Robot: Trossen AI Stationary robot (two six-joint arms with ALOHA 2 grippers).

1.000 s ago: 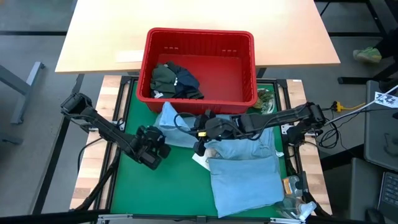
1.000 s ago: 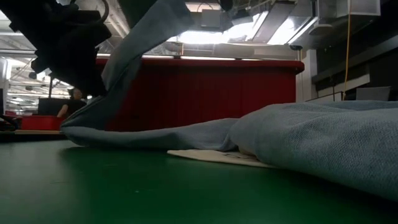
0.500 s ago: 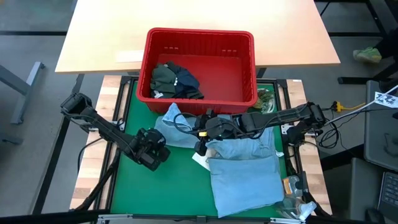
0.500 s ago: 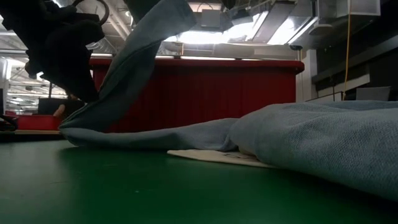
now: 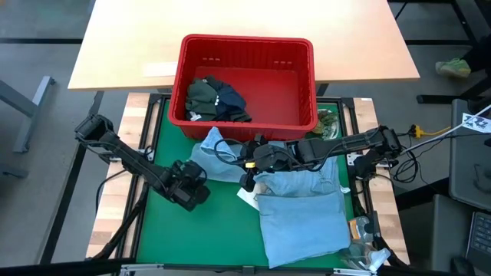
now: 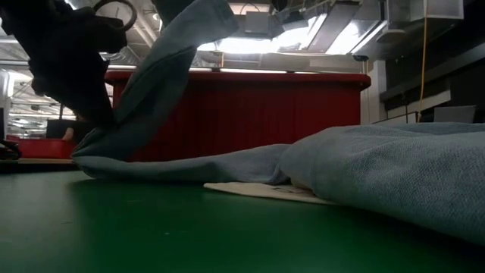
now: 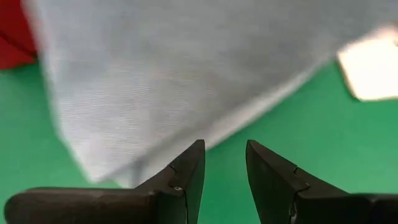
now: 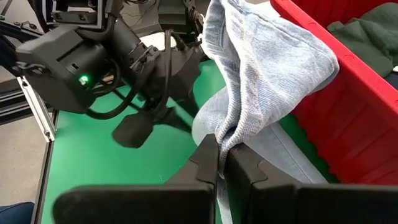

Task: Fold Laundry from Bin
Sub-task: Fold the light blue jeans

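Now, from above, the red bin [image 5: 247, 80] sits at the far end of the green mat [image 5: 207, 230], with dark clothes [image 5: 216, 100] left inside. The blue shirt [image 5: 303, 215] lies spread on the mat, just in front of the bin. The right gripper [image 5: 247, 182] pinches a fold of it. The left gripper [image 5: 201, 192] is moving beside the shirt's left edge.

From table height, the shirt [image 6: 174, 53] rises up like a tent.

The left wrist camera shows the left gripper [image 7: 225, 165] with its fingers apart and nothing between them (the shirt edge is just ahead).

The right wrist camera shows the right gripper [image 8: 222, 155] pressed shut on the cloth.

To do this well, I think the left gripper should slide onto the edge, close, then both should pull the shirt flat.
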